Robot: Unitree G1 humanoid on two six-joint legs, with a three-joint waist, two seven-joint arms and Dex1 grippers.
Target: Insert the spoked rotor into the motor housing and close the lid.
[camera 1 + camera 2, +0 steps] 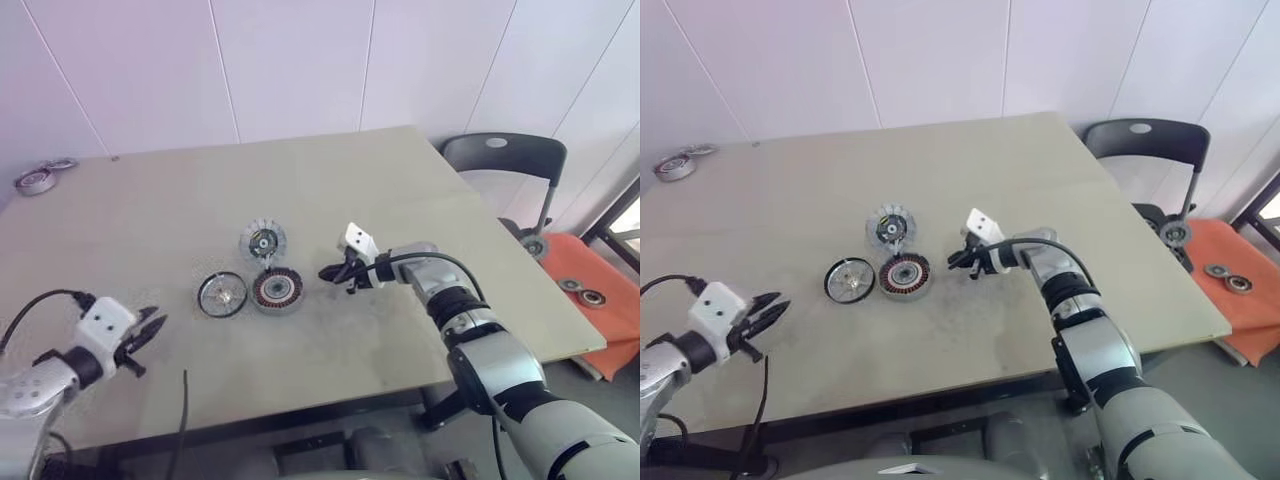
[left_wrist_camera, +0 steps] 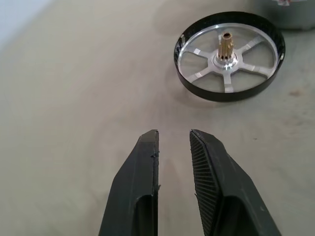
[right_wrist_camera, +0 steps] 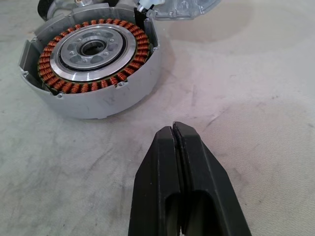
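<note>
Motor housing [image 1: 277, 290]: round flat puck, pale metal outer wall, ring of copper-red windings around a silver centre hub, lying flat on the table [image 1: 420, 200], open side up. Spoked rotor [image 1: 221, 294]: dark-rimmed silvery wheel with radial spokes and an upright brass pinion, flat just left of the housing. Lid [image 1: 262, 241]: finned round disc, flat just behind the housing.

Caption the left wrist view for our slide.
Slightly open left end effector faces a silvery spoked rotor lying on the beige table.
</note>
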